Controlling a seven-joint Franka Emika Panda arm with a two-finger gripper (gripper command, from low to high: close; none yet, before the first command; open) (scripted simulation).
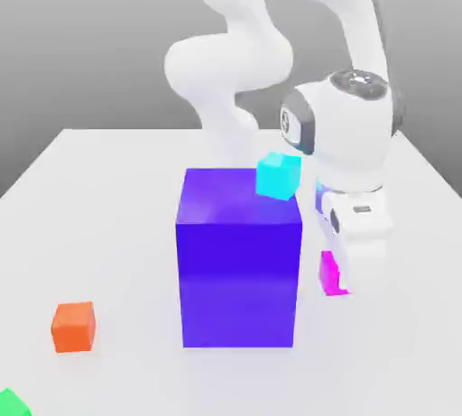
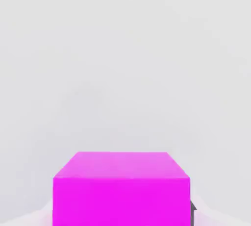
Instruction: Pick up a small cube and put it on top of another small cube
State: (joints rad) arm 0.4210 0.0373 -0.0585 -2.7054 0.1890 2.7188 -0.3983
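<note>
The claw (image 1: 341,281) is clamped on the one magenta small cube (image 1: 330,273), just beside the single big blue-violet block (image 1: 239,261). One cyan cube (image 1: 277,176) sits on top of that block; one orange cube (image 1: 73,328) rests on the surface (image 1: 108,225), well apart from it.

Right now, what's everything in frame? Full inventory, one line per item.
big block: 1, blue-violet, middle of the table, the tallest thing on it
cyan cube: 1, cyan, at the big block's upper corner on the exterior view's right; it rests on the block
magenta cube: 1, bright magenta, held in the pincer, on the exterior view's right of the big block; seen close up in the hand view
orange cube: 1, orange, on the table toward the exterior view's left, apart from the big block
green piece: 1, green, cut off at the exterior view's lower left corner
table: 1, white
arm: 1, white
pincer: 1, white, shut on the magenta cube
</note>
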